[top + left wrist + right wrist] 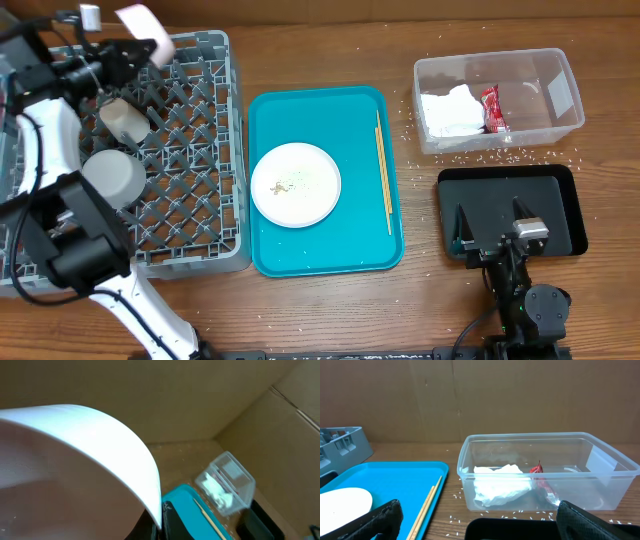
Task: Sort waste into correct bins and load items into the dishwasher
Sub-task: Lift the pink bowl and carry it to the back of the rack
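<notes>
My left gripper (133, 47) is shut on the rim of a white cup (148, 30) and holds it tilted above the far end of the grey dish rack (200, 150). The cup (75, 460) fills the left part of the left wrist view, pinched between the jaws (161, 516). A white cup (125, 120) and a pale bowl (112, 175) lie in the rack. A white plate (295, 183) with rice bits lies on the teal tray (330, 250). The clear tub (540, 110) holds the napkin (450, 110) and red wrapper (492, 108). My right gripper (495, 225) is open and empty over the black tray (560, 200).
Chopsticks (383, 170) lie along the teal tray's right side. Loose rice grains (490, 155) are scattered on the wood around the tub. In the right wrist view the tub (600, 460), the napkin (500, 487), the wrapper (540, 477) and the chopsticks (430, 500) lie ahead.
</notes>
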{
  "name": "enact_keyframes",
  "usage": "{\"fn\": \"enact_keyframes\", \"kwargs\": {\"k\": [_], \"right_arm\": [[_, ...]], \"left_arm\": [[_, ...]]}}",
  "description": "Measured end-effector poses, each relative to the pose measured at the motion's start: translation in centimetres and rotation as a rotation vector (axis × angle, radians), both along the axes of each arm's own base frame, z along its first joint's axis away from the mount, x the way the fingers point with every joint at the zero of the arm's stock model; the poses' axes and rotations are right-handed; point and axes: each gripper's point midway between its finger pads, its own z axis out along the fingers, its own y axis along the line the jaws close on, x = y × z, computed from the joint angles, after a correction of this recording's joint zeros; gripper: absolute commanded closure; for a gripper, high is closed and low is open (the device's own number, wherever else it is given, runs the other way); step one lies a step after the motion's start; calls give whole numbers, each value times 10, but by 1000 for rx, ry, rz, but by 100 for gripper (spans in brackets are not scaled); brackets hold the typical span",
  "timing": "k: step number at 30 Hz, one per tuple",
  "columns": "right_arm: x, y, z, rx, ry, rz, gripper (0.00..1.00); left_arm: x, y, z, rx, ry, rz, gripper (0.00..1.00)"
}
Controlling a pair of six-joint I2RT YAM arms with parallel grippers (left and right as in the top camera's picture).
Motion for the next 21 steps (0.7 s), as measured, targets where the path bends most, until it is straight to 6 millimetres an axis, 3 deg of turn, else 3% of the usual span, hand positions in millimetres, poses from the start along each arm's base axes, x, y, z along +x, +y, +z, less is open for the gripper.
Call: {"fn": "enact_keyframes", "kwargs": {"k": [6, 11, 16, 21], "right_arm": [[0, 0, 0, 0, 0, 0, 0], [0, 0, 0, 0, 0, 0, 0], [0, 0, 0, 0, 0, 0, 0], [0, 0, 0, 0, 0, 0, 0]], "left_arm": [[5, -33, -35, -65, 37, -115, 96], [7, -46, -47, -80, 37, -158, 94], [6, -42, -44, -79, 17, -159, 94], [3, -12, -44, -92, 29, -104, 91]]}}
